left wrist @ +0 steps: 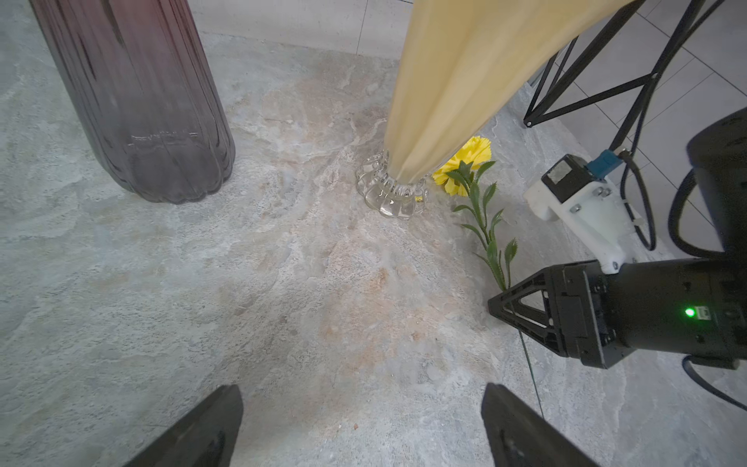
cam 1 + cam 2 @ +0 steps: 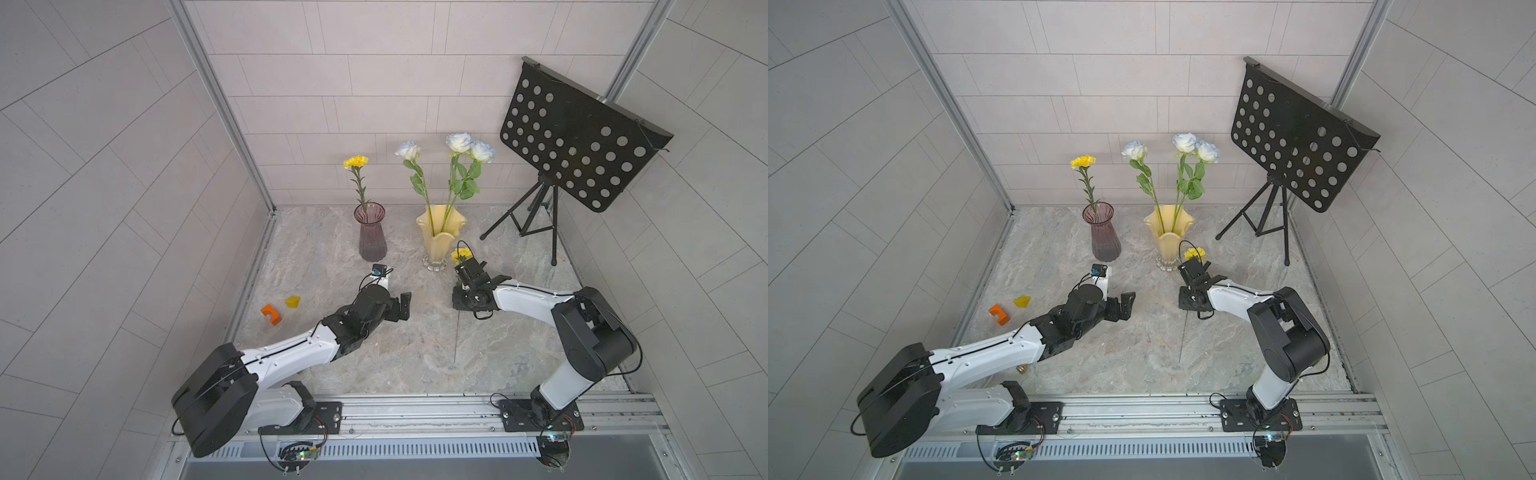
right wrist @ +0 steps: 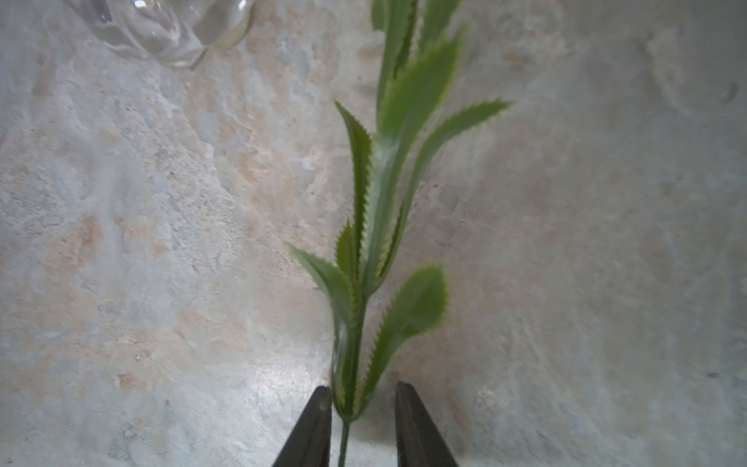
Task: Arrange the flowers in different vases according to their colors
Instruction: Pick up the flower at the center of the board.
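Note:
A dark purple vase (image 2: 372,232) holds one yellow flower (image 2: 356,161). To its right, a pale yellow vase (image 2: 439,239) holds three white roses (image 2: 459,142). A second yellow flower (image 2: 461,254) lies on the table by that vase's clear base (image 1: 390,198), its thin stem (image 2: 457,332) running toward the front. My right gripper (image 3: 363,390) is low over this flower. Its narrow-set fingers straddle the leafy stem (image 3: 355,364), and a gap still shows on one side. My left gripper (image 1: 361,394) hovers wide open over bare table, in front of the purple vase.
A black perforated music stand (image 2: 582,137) on a tripod stands at the back right. An orange block (image 2: 271,313) and a yellow block (image 2: 293,302) lie just inside the table's left rail. Tiled walls close in the back and both sides.

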Controlling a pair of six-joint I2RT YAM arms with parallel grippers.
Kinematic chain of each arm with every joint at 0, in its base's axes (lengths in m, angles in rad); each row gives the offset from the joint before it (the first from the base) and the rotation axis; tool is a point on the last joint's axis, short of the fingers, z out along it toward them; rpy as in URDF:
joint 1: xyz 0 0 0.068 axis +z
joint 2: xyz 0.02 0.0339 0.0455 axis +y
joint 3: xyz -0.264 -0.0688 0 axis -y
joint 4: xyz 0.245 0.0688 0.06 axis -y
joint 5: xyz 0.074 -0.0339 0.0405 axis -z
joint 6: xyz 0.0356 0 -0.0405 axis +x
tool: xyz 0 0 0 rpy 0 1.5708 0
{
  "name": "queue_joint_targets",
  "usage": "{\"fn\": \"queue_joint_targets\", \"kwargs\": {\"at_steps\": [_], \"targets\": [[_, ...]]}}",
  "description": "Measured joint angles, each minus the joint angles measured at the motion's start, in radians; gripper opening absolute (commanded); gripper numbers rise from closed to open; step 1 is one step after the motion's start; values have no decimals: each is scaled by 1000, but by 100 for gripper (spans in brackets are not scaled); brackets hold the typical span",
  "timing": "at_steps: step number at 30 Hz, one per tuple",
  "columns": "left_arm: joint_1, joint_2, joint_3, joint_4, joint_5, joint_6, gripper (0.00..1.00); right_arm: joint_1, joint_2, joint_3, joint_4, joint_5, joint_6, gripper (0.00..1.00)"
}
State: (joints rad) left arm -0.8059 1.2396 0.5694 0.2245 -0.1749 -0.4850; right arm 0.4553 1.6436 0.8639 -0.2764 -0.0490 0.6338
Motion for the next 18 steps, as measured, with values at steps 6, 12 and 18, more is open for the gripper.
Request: {"fn": "queue_joint_targets", "kwargs": {"at_steps": [6, 12, 18], "targets": [[0, -17, 0, -18, -52, -13, 100, 0, 0, 0, -1, -14, 5, 18], [0, -67, 0, -95, -198, -70, 100, 0, 0, 0, -2, -18, 8, 3], [0, -152, 0, -242, -473, -222, 100, 0, 0, 0, -4, -21, 11, 0]]}}
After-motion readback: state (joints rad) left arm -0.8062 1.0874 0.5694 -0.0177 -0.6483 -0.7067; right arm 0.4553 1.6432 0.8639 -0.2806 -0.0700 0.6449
